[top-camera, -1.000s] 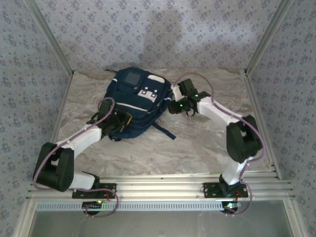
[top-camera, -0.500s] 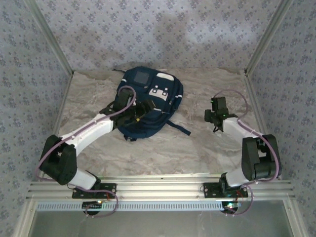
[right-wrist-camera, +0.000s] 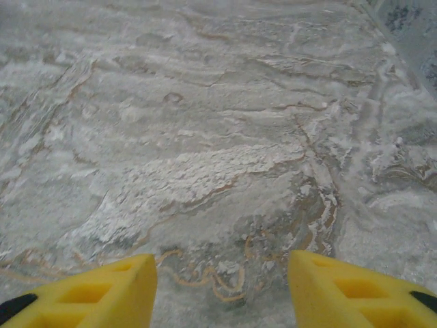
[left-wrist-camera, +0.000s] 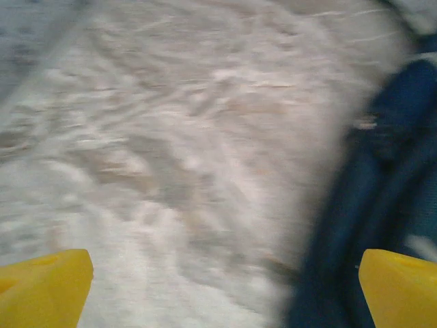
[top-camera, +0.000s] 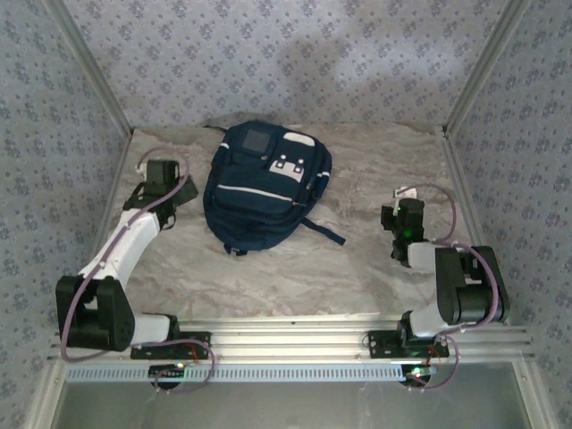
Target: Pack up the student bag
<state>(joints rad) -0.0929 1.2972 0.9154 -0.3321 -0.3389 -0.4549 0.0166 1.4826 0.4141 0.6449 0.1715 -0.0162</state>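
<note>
The student bag (top-camera: 264,183) lies flat in the middle of the table, navy blue with white stripes, a grey square patch and white zip tabs, one dark strap trailing to its right. My left gripper (top-camera: 163,174) hovers to the bag's left, apart from it. In the blurred left wrist view its yellow fingertips (left-wrist-camera: 48,290) stand far apart over bare cloth, open and empty, with the bag's dark blue edge (left-wrist-camera: 372,205) at the right. My right gripper (top-camera: 407,214) sits well right of the bag. Its yellow fingers (right-wrist-camera: 95,290) are parted over the cloth with nothing between them.
A wrinkled grey-white marbled cloth (top-camera: 286,268) covers the table. Patterned walls with metal posts (top-camera: 474,80) close in the left, back and right. An aluminium rail (top-camera: 286,340) carrying both arm bases runs along the near edge.
Both arms have drawn away from the bag, the left swinging out to the left and the right pulling back to the right. The left gripper opened wide. The bag shifted slightly right and settled flat.
</note>
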